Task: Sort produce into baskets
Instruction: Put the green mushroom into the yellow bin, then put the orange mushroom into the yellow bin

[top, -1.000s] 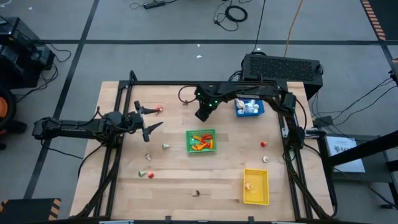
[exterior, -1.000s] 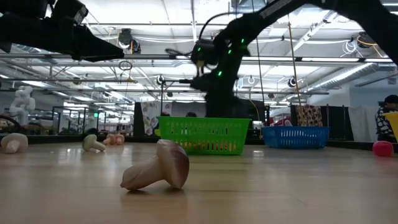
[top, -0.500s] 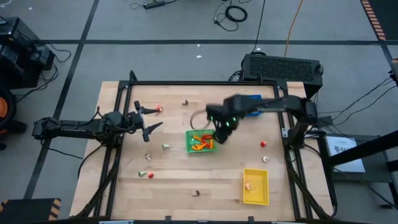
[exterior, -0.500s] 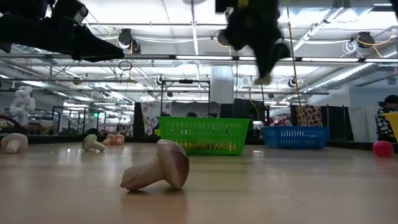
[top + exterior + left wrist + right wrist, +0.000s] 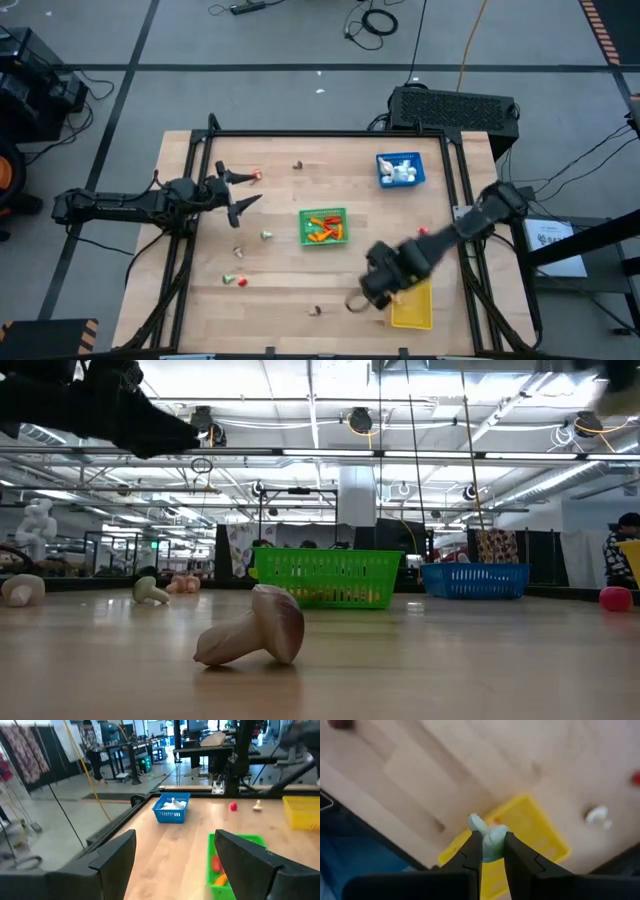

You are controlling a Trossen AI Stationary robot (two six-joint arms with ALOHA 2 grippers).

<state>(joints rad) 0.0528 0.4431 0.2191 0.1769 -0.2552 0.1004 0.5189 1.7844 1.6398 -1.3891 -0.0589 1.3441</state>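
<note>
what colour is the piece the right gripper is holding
Pale green and whitish, pinched in the right gripper as the toy piece; clearest in the right wrist view.

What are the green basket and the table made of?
The green basket looks like plastic: its colour is bright and even, and its walls are a thin open grid you can see through. The table looks like wood, probably with a smooth clear coat: it shows pale planks joined side by side with grain lines, and in the low view it shines softly.

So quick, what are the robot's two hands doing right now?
Left gripper: open, holding nothing.
Right gripper: shut on a pale green toy piece, above the yellow basket.
</note>
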